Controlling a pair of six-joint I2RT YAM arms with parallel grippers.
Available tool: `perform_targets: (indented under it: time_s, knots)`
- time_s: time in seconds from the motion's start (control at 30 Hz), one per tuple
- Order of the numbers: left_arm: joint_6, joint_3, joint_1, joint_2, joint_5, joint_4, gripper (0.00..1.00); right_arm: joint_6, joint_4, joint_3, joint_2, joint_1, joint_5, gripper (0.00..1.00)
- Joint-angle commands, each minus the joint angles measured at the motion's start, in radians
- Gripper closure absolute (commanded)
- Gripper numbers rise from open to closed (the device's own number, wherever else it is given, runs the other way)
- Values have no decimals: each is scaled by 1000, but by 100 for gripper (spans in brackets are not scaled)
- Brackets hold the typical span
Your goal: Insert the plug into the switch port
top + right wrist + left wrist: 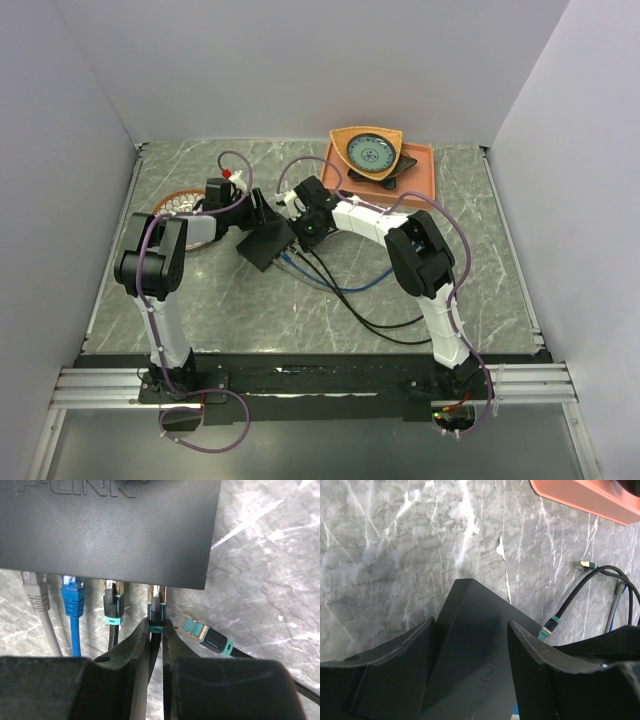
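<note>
1. The grey marbled bench [480,260] carried everything.
2. The orange tray [420,172] stood at the far side of the bench, well apart from the grippers.
3. The black switch [268,243] lay near the middle of the bench, between the two grippers.
4. The left gripper [470,625] had its jaws wide, with one finger on each side of a corner of the switch. I could not tell whether they pressed on it or only stood beside it.
5. The right gripper [156,626] was clenched on the plug [156,607], pinching it at its teal collar.
6. The metal head of the plug was at the switch port [156,587], on the thin edge of the switch. How deep it sat was not visible.
7. Along the same edge sat a grey cable [36,597], a blue cable [72,597] and another black plug [112,607].
8. A loose plug [202,630] lay on the bench, just beside the right gripper.
</note>
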Motion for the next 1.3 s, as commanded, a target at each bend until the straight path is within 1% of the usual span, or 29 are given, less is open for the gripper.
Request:
perform_targets:
  time_s: [0.0, 0.17, 0.3, 0.5, 0.67, 1.0, 1.27]
  knots:
    - [-6, 21, -39, 10, 196, -3, 37, 50, 209, -20, 38, 26, 71, 100]
    - [8, 29, -39, 20, 210, -22, 39, 86, 270, -69, -3, 24, 80, 100]
    - [8, 29, -39, 24, 217, -26, 42, 89, 286, -75, -16, 26, 79, 100]
    - [11, 32, -39, 24, 243, -22, 48, 84, 298, -81, -31, 28, 74, 100]
    - [27, 41, -39, 28, 268, -46, 50, 90, 301, -66, -42, 26, 66, 100]
    - [14, 29, -39, 16, 312, -29, 55, 130, 297, 8, -34, 28, 60, 100]
    - [31, 43, -39, 19, 323, -59, 58, 164, 373, 10, -45, 34, 66, 100]
